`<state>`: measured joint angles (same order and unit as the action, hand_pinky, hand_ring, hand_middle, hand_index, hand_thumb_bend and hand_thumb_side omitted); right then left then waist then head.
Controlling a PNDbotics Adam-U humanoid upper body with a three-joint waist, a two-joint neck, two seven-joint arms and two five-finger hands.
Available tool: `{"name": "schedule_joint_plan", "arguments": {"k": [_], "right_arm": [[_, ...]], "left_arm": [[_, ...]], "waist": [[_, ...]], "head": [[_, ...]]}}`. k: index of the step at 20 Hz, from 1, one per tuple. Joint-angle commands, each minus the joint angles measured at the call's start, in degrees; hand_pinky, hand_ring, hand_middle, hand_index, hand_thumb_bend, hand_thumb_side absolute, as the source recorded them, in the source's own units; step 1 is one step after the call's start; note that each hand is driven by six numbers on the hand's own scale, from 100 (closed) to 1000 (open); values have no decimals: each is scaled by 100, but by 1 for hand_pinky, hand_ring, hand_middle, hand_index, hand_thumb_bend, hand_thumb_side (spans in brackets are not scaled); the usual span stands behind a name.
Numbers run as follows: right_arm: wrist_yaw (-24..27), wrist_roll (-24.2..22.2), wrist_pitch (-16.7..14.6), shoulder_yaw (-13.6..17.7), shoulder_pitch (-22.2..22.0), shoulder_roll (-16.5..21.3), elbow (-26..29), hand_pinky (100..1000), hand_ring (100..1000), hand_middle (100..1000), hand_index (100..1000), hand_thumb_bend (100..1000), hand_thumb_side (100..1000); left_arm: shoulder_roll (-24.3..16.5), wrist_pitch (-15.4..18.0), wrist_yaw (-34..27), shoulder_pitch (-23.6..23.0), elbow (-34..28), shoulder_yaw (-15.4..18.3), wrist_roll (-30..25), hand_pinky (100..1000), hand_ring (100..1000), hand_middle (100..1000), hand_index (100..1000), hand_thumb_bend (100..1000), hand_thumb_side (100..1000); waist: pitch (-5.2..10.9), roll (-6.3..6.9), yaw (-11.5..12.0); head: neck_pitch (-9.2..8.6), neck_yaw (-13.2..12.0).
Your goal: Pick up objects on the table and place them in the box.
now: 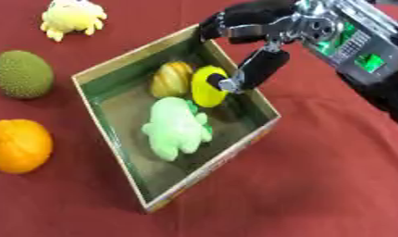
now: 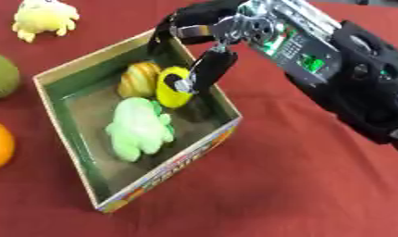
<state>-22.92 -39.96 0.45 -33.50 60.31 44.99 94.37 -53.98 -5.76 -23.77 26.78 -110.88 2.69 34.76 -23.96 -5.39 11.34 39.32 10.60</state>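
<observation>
right hand [image 1: 255, 41] reaches from upper right over box [image 1: 113, 69], fingers curled down, one touching yellow toy [image 1: 204, 90] | toy inside box, beside green plush [image 1: 178, 127] | left hand unseen

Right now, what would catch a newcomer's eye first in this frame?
The robot's right hand reaching from the upper right into the open box mid-table, a finger against a yellow object there. Beside it lie a light green plush and a yellow-orange striped object.
</observation>
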Motion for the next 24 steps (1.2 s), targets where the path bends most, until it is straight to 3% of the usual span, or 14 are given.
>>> {"name": "schedule_joint_plan", "arguments": {"k": [1, 4, 5, 6, 7, 8, 9, 10, 12, 15, 19, 24], "right_arm": [[-16, 4, -129, 198, 85, 124, 37, 905, 942, 868, 910, 159, 386], [127, 19, -102, 285, 55, 193, 182, 891, 920, 843, 889, 105, 386], [193, 61, -61, 324, 34, 222, 247, 888, 914, 835, 885, 105, 331], [278, 119, -12, 379, -1, 271, 340, 884, 901, 821, 874, 100, 370], [372, 191, 45, 448, -52, 341, 462, 882, 892, 808, 870, 100, 294], [456, 277, 112, 538, -122, 437, 618, 880, 887, 800, 866, 100, 277], [566, 381, 188, 646, -214, 543, 805, 878, 880, 789, 861, 100, 256], [706, 501, 269, 775, -326, 668, 1016, 877, 877, 782, 858, 100, 290], [1036, 776, 467, 1062, -603, 959, 1476, 878, 874, 776, 855, 100, 394], [1498, 1193, 627, 1484, -1115, 1427, 1944, 880, 873, 774, 853, 100, 545], [1839, 1722, 365, 2002, -1946, 1970, 2017, 881, 870, 769, 847, 100, 661], [1980, 2349, -5, 2556, -3011, 2384, 2022, 880, 869, 768, 844, 100, 732]], "left_arm": [[-164, 2, -20, 77, -34, 46, -11, 738, 734, 620, 810, 141, 796], [-169, -1, -22, 76, -36, 34, -23, 738, 733, 619, 809, 173, 793], [-177, -6, -18, 70, -44, 25, -36, 738, 732, 619, 808, 137, 792], [-194, -15, -4, 54, -65, 14, -56, 738, 729, 616, 806, 190, 781], [-219, -33, 27, 28, -99, 3, -85, 738, 723, 615, 805, 136, 779], [-254, -56, 82, -11, -154, -10, -127, 738, 717, 612, 805, 135, 775], [-308, -92, 172, -67, -229, -30, -202, 739, 705, 607, 803, 139, 740], [-388, -135, 317, -140, -301, -60, -335, 742, 701, 605, 804, 145, 695], [-579, -181, 773, -276, -354, -139, -822, 755, 705, 609, 812, 157, 649], [-999, -126, 1824, -493, -369, -317, -1967, 786, 725, 634, 828, 200, 607], [-1475, -108, 3069, -667, -371, -604, -3555, 816, 755, 686, 850, 282, 627], [-1901, 2, 3657, -690, -371, -910, -4819, 848, 796, 753, 875, 349, 604]], "waist": [[117, 48, -10], [128, 65, -32], [134, 73, -35], [140, 84, -39], [147, 93, -44], [153, 100, -49], [158, 107, -57], [164, 113, -70], [171, 123, -91], [177, 148, -109], [168, 212, -90], [128, 286, -102]], "head": [[45, -38], [59, -62], [60, -82], [61, -118], [61, -156], [57, -196], [50, -237], [40, -285], [16, -360], [2, -418], [-3, -496], [-15, -565]]}}
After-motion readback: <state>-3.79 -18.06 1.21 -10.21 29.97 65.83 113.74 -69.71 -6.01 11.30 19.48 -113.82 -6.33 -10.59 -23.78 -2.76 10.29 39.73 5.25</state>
